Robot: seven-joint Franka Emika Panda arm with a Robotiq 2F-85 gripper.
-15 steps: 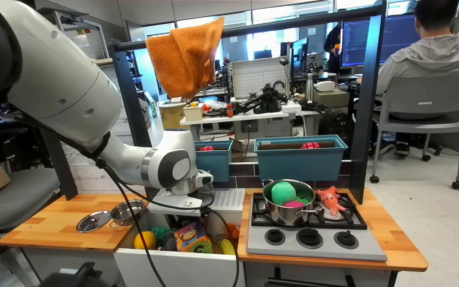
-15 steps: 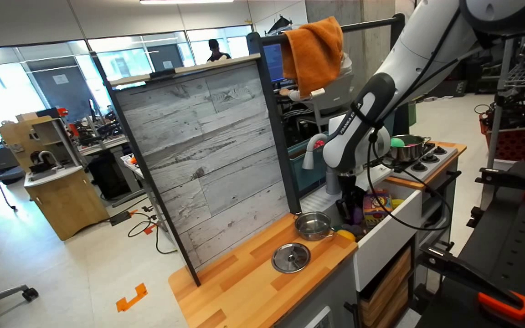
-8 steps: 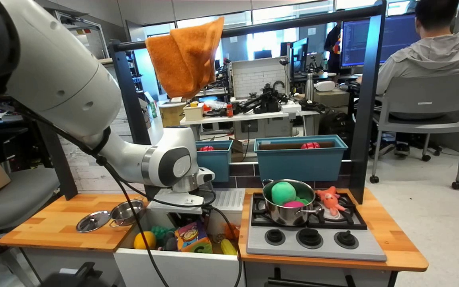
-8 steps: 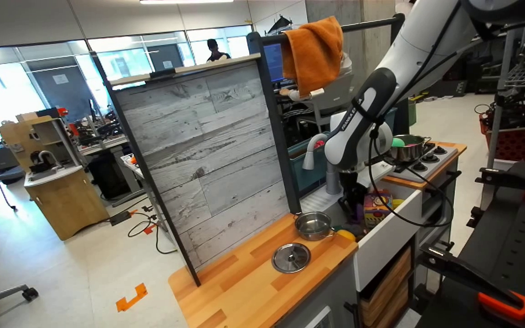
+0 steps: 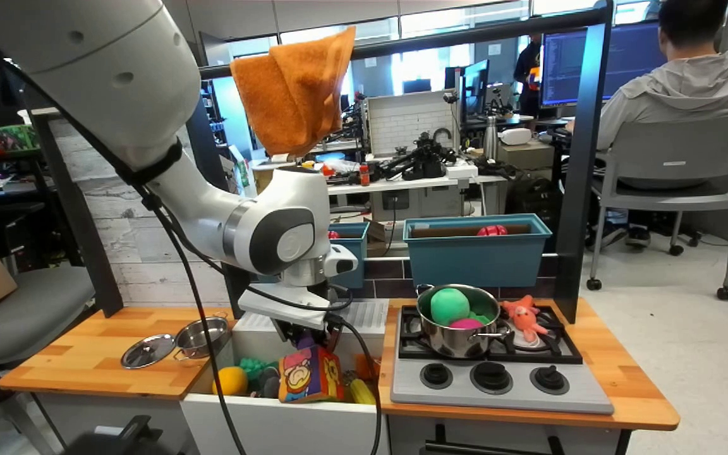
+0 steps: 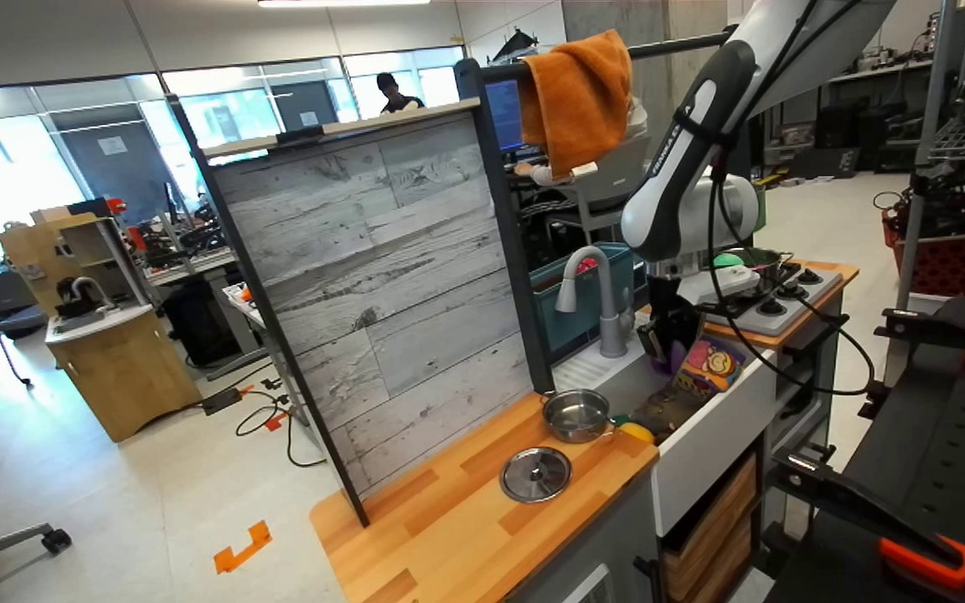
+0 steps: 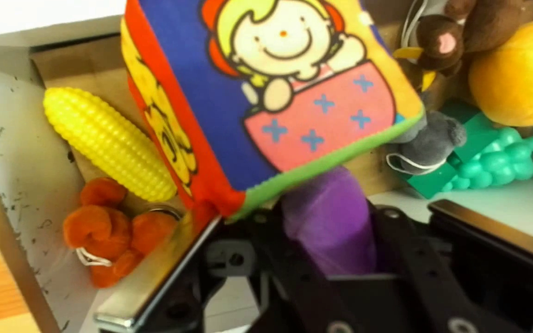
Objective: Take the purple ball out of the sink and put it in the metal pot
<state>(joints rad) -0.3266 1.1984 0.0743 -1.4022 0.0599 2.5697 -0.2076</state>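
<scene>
The purple ball is soft and squeezed between the black fingers in the wrist view. My gripper is shut on it. In an exterior view the ball hangs under the gripper, low over the sink; it also shows in an exterior view. A colourful picture cube leans tilted against one finger and partly covers the ball. The metal pot stands on the stove and holds a green ball and a pink ball. Whether the cube is also pinched, I cannot tell.
The sink also holds a yellow corn, an orange plush, a yellow ball and other toys. A tall grey faucet stands behind the sink. A coral plush lies beside the pot. A steel bowl sits on the counter.
The arm has risen and shifted toward the stove side. The purple ball has come up with the gripper, and the picture cube has been tilted and dragged up.
</scene>
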